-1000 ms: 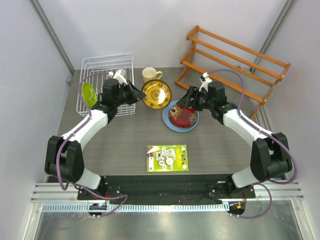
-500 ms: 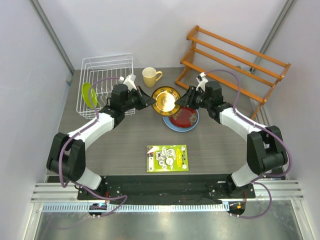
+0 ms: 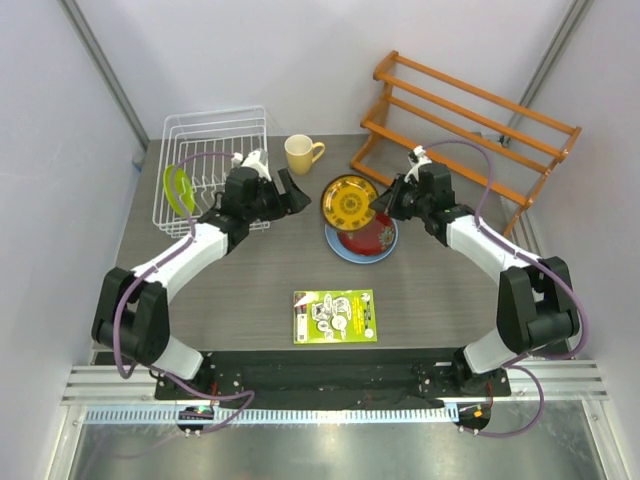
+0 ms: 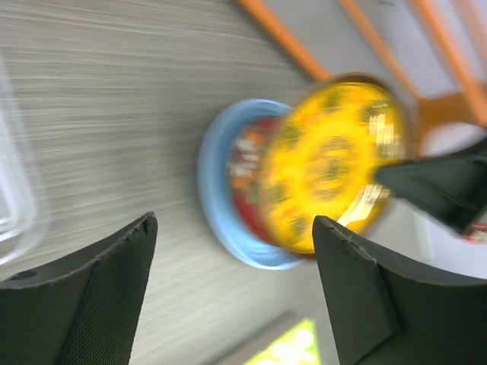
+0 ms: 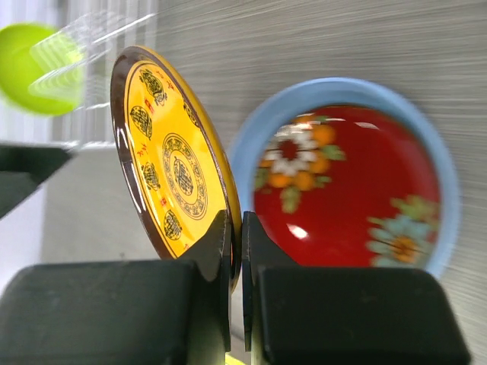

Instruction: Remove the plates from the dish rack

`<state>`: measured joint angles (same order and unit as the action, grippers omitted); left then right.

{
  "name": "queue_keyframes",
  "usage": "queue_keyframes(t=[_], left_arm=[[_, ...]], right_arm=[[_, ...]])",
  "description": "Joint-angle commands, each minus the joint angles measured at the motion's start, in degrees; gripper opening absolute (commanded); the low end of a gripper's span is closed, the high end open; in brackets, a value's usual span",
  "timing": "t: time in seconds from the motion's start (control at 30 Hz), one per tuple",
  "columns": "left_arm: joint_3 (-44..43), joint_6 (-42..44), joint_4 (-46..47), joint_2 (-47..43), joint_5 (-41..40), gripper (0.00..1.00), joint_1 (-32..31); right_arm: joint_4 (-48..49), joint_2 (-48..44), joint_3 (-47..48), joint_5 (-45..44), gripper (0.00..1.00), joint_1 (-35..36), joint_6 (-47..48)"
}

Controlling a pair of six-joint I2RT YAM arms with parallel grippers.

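Table (image 3: 250,290) surface: grey wood-grain laminate, matte, streaks running left to right in the top view. Room: pale, plain wall panels (image 3: 250,60) close the table in on three sides, with a metal rail (image 3: 330,385) along the near edge where both arm bases sit. Landmark: light blue plate (image 3: 335,247), lying flat on the table at about mid-width. Dark red plate (image 3: 368,238) rests inside the blue plate, floral pattern facing up. Yellow patterned plate (image 3: 349,201) is off the table, held on edge and tilted, just above the far left rim of the blue plate. Right claw (image 3: 378,205) is pressed together on the yellow plate's rim; the right wrist view shows both fingers pinching the edge from either side. Left claw (image 3: 290,190) hangs left of the blue plate with fingers spread wide and nothing between them; its wrist view looks across bare table at the blue plate. Dish rack (image 3: 215,130), white wire, stands far left of the blue plate against the back corner. Lime green plate (image 3: 178,188) stands on edge in the rack's left side. Yellow mug (image 3: 300,153) stands upright beyond the blue plate, slightly left, apart from it. Orange wooden rack (image 3: 470,110) leans in the corner beyond and right of the blue plate. Green printed card (image 3: 335,316) lies flat on the near side of the blue plate.
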<state>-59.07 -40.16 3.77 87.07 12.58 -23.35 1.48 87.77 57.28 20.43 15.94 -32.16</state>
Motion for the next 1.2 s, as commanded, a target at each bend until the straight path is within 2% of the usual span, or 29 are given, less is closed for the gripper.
queue_keyframes(t=[0.0, 0.13, 0.27, 0.4, 0.57, 0.73, 0.83, 0.97, 1.03, 1.1, 1.17], left_arm=[[-2.2, 10.2, -9.8, -6.7, -15.5, 0.84, 0.2], [-1.5, 14.1, -12.0, -11.0, -24.8, 0.87, 0.2], [-0.2, 16.6, -12.0, -15.4, -32.0, 0.96, 0.2], [0.6, 19.1, -11.8, -18.0, -38.2, 1.0, 0.2], [0.7, 20.7, -12.8, -18.2, -41.4, 0.99, 1.4], [1.1, 20.2, -13.2, -18.4, -41.3, 0.99, 2.1], [1.1, 20.0, -13.2, -18.4, -41.1, 0.99, 2.3], [1.0, 20.0, -13.3, -18.0, -41.2, 1.0, 2.6], [0.8, 20.0, -13.4, -17.8, -41.3, 0.99, 3.0], [0.5, 20.0, -13.4, -17.6, -41.3, 0.99, 3.7], [0.5, 19.9, -13.4, -17.3, -41.3, 0.99, 4.2]], right_arm=[[-6.6, -2.6, 0.8, -7.8, 0.01, -3.0, 4.5], [-8.1, -1.6, -0.7, -8.5, 0.01, -5.3, 5.3], [-8.3, -0.6, -2.3, -7.2, 0.01, -6.4, 5.7], [-8.3, 1.2, -2.5, -5.5, 0.01, -6.5, 5.5], [-7.6, 4.5, -2.2, -2.1, 0.02, -6.4, 5.3], [-6.8, 7.0, -1.5, 0.4, 0.08, -6.5, 5.3], [-6.7, 8.6, -0.6, 2.2, 0.19, -6.5, 5.4], [-6.9, 9.4, -0.2, 3.1, 0.39, -6.5, 5.7], [-7.2, 9.0, -0.1, 2.3, 0.46, -6.5, 6.1], [-8.6, 8.6, 0.0, 0.4, 0.56, -6.5, 7.0], [-10.6, 7.7, 0.6, -1.3, 0.59, -6.5, 8.3]])
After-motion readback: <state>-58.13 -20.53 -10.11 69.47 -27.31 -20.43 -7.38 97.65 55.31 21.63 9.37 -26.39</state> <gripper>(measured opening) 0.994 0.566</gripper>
